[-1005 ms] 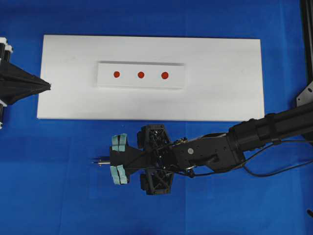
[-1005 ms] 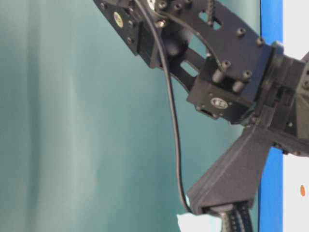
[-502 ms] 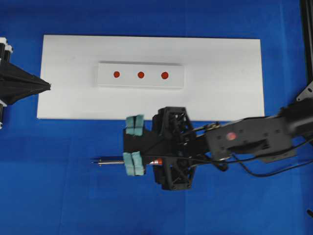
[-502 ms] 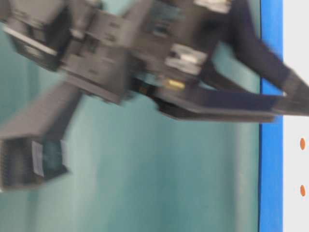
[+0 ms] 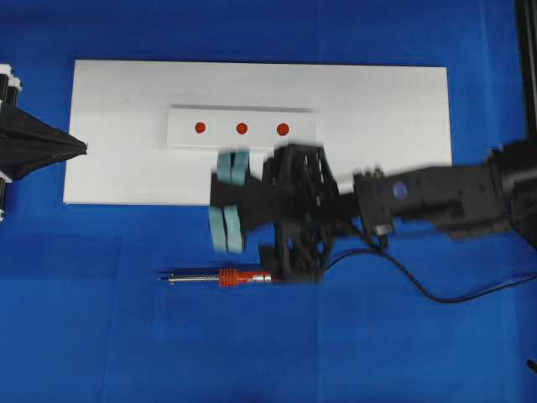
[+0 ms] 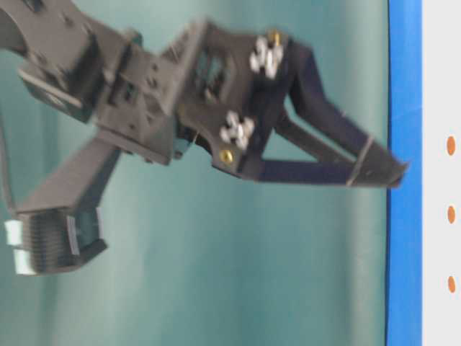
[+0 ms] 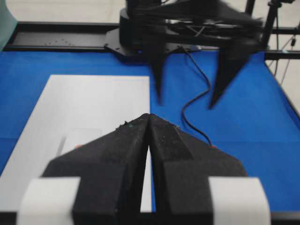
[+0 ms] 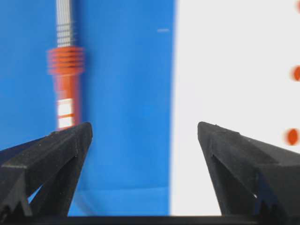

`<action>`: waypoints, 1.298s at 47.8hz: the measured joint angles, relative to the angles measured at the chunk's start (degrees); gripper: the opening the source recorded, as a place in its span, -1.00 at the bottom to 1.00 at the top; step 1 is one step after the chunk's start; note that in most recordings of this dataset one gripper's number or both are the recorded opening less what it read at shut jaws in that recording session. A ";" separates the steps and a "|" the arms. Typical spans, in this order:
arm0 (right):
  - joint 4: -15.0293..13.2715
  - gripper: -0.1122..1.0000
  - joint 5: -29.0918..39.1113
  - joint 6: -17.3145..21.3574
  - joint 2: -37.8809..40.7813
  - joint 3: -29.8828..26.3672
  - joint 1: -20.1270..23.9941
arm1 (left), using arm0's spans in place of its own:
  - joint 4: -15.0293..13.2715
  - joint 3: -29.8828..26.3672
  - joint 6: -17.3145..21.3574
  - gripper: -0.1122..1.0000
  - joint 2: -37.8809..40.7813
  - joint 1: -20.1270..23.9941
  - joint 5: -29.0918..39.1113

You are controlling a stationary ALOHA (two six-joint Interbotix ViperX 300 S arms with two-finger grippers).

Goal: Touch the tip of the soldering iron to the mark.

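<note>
The soldering iron [image 5: 242, 276] lies flat on the blue mat with its tip pointing left and its black cord [image 5: 419, 294] trailing right. Nothing holds it. My right gripper [image 5: 229, 197] hangs open and empty over the white board's near edge, a little beyond the iron. In the right wrist view the soldering iron [image 8: 65, 70] shows left of my right gripper [image 8: 145, 136], outside the jaws. Three red marks [image 5: 242, 128] sit in a row on a small white plate [image 5: 243, 143]. My left gripper [image 5: 82, 149] is shut at the board's left edge, empty.
The large white board [image 5: 377, 168] carries the small plate and lies on the blue mat [image 5: 101, 336]. The right arm [image 5: 436, 197] stretches in from the right over the board's near edge. A black frame rail [image 5: 527, 67] runs along the right side.
My right gripper, open throughout, has drawn away from the soldering iron toward the board and slightly right. The iron stays where it lay on the mat. The left arm has not moved.
</note>
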 measured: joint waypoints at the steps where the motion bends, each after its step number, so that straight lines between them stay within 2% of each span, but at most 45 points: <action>1: 0.00 0.81 0.00 -0.62 0.09 0.00 -0.79 | 0.00 0.00 0.00 -0.80 0.00 0.00 -0.09; 9: -0.18 0.81 -0.09 -5.01 -0.09 0.00 -7.03 | 0.00 0.00 0.00 -0.80 -0.09 0.00 0.00; 17: 0.09 0.81 -0.62 -6.94 -0.09 0.09 -11.43 | 0.00 0.00 0.00 -0.80 -0.09 0.00 0.00; 28: 0.18 0.81 -1.14 -7.56 -0.44 0.53 -11.78 | 0.00 0.09 0.00 -0.80 0.00 0.00 0.00; 35: 0.00 0.81 -1.41 -7.91 -3.52 2.46 -12.04 | 0.00 0.00 -0.09 -0.80 -0.09 0.00 0.00; 45: -0.09 0.81 -4.13 -8.17 -13.45 9.76 -12.22 | -0.09 0.00 -0.09 -0.80 -0.09 0.00 0.00; 62: -0.09 0.81 -13.54 -7.82 -39.55 29.09 -12.74 | 0.00 0.00 -0.09 -0.80 -1.49 0.00 0.35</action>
